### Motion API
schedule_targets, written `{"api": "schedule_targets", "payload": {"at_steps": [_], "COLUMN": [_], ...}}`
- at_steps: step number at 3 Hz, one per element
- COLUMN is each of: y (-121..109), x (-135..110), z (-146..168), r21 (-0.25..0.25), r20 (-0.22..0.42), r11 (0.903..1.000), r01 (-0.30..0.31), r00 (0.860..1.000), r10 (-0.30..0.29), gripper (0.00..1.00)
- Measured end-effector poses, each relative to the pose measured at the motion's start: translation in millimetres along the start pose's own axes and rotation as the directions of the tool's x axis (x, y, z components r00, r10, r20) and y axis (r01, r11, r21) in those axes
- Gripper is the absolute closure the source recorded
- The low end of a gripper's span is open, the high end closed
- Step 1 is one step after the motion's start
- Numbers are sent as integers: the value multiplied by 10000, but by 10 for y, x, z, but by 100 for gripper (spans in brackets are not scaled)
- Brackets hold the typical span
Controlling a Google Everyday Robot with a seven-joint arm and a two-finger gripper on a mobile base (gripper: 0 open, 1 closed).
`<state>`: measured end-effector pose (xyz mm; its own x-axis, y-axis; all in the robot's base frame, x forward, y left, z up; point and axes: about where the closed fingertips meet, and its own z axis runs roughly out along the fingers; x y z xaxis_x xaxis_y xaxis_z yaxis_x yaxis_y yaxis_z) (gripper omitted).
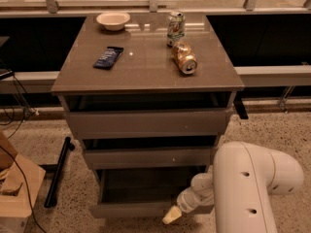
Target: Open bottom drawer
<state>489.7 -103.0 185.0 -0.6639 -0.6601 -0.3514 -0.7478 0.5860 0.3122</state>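
The bottom drawer (131,209) is the lowest of three grey-brown flat fronts in the cabinet. It stands pulled out, and its dark grey inside (141,186) shows from above. My gripper (171,216) sits at the drawer's front right corner, its pale tip against the bottom edge of the front panel. My white arm (252,188) fills the lower right and hides the drawer's right end.
The middle drawer (146,157) and top drawer (146,123) stand slightly out. On the cabinet top are a white bowl (113,20), a dark blue packet (108,57), an upright can (175,27) and a can on its side (184,58). A cardboard box (17,193) and a black bar (58,171) lie at left.
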Motion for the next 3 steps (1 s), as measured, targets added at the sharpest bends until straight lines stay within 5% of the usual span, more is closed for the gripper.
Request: {"api": "schedule_targets", "payload": {"at_steps": [1, 2, 3], "y": [157, 159, 251], "x": [214, 217, 358], "z": [-51, -52, -104], "r21": [-831, -845, -1292], "r20": [238, 249, 894], "r11": [9965, 9964, 9913], "r01": [8, 4, -269], "r00": [9997, 9997, 9952], "r10": [12, 17, 386], "gripper": [42, 44, 26]}}
